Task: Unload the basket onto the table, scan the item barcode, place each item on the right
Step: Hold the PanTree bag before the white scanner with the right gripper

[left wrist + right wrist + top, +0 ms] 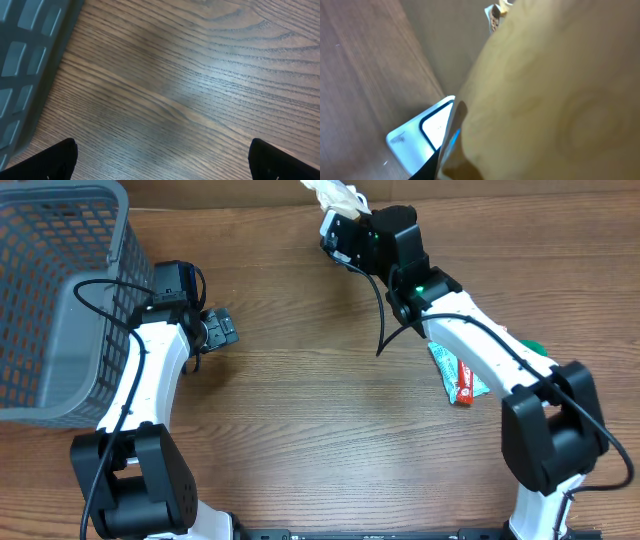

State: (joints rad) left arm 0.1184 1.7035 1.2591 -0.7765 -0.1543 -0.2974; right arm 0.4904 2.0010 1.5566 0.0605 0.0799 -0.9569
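Brown wood-grain table, seen from above, w/ a grey mesh basket at the far-left corner.

Left arm runs up along the basket's right side. Left tool sits just beside the basket over bare wood, jaws spread wide and holding nothing. In the left wrist view both dark fingertips sit in the bottom corners w/ only table between them, and the basket wall is a blur at the left edge.

Right arm reaches diagonally to the far edge, top centre. Right tool is closed narrow on a cream item, pale and crumpled-looking, which sticks out past the tool toward the frame's top edge. The right wrist cam is a little over half filled by that item, very close and out of focus. A small tag shows at its upper edge, print too blurred to read. No barcode can be made out in any view.

Below the item in the wrist view is a white object w/ a dark-outlined panel and a blue glint along its edge; can't tell what it is.

On the table under the right forearm lies a teal-and-red packet, flat, well apart from the held item. A green bit peeks out beside the arm, mostly hidden.
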